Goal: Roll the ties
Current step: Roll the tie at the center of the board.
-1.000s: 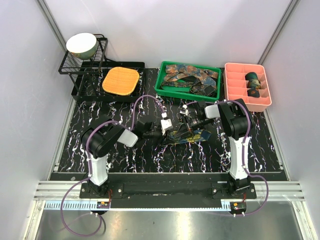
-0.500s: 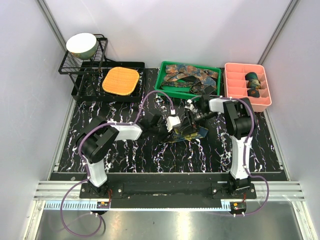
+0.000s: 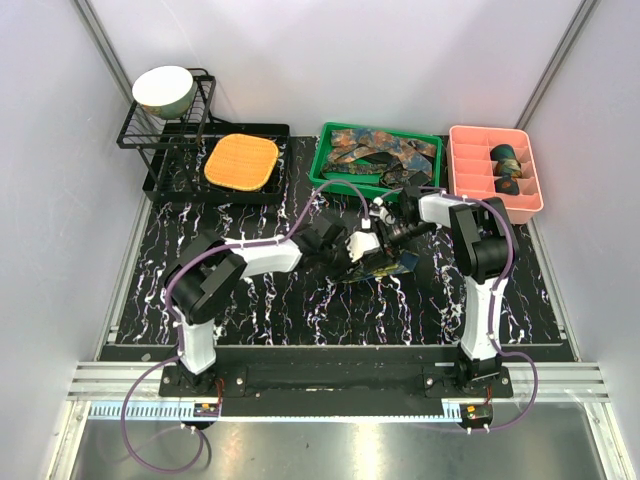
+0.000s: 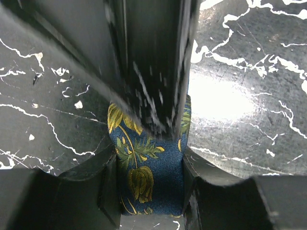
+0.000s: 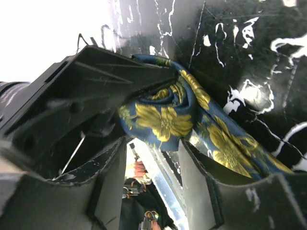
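Black marbled mat (image 3: 250, 310) covers the table between plain white walls (image 3: 300, 60). Nearest, at 7 and 5 o'clock in the top view, the left arm (image 3: 215, 280) and right arm (image 3: 480, 290) rise from their bases. They lean in to meet head to head just past the centre of the mat.

That is where the tie (image 3: 385, 268) lies: navy with gold flowers, partly wound. The left claw (image 4: 149, 160) is clenched on it. In its wrist view the fabric fills the gap and presses against both fingers (image 4: 108, 191). The right claw (image 5: 153, 143) comes in from 3 o'clock with its jaws apart, grasping nothing. The coil sits just beyond its tips, against the left claw's housing. From that coil a flat tail runs off toward 4 o'clock in the right wrist view. My reading is that the left claw pins the wound part so it cannot spring loose, leaving the right one free to take a new hold. The roll looks about half made.

Farther back, the far edge holds the stores. At 12 to 1 o'clock a green tray (image 3: 345, 190) holds a heap of loose ties (image 3: 385, 155), likely the supply. At 2 o'clock a pink tray (image 3: 490, 130), split into compartments, holds a couple of rolls (image 3: 508, 160), so finished ones seem to go there. At 11 o'clock an orange pad (image 3: 240, 162) lies flat. At 10 o'clock a wire rack (image 3: 135, 135) carries a bowl (image 3: 163, 88), well apart from the work.
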Controlling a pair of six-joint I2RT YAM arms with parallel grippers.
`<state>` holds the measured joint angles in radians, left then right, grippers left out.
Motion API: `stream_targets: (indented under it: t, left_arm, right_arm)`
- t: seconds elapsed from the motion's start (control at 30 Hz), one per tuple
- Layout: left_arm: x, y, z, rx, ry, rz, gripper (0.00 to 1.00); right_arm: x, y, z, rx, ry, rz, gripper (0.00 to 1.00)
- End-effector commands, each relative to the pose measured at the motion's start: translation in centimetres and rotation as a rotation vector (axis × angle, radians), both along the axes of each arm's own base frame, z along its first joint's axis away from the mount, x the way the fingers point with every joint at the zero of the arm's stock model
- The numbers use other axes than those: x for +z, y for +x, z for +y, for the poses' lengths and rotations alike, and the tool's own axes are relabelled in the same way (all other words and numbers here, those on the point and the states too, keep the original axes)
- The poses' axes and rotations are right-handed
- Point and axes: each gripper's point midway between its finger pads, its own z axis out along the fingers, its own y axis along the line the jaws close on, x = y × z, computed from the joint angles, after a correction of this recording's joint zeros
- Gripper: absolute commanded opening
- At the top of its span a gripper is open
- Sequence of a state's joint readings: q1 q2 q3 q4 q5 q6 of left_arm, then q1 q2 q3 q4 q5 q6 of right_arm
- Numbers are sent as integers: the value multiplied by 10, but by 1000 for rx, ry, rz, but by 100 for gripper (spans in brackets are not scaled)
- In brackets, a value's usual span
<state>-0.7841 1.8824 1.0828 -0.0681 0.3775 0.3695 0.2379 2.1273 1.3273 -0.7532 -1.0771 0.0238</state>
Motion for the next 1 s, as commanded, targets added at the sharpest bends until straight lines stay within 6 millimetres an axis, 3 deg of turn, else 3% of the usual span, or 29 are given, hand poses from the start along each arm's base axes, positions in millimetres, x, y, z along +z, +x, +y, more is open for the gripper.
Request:
stream_targets:
  t: [0.0,0.3,0.47,0.73,0.97]
  left_arm:
    - [-46,-20,38,24,238,82,0]
    - [-48,-25,36,-10,274,99,0]
    - [-49,-26,35,-24,285,108,0]
    - [-51,-32,34,-48,296,124,0]
    - [-53,-33,34,-53,301,135,0]
  right_arm:
    - [-2,4,4,12,-59,-60,49]
    - [-18,14,-6,24,-152,-145,29]
    - [-14,18,-5,20,-140,-170,45]
    - [-4,23,2,15,-83,-192,42]
    - [21,17,11,20,34,-204,45]
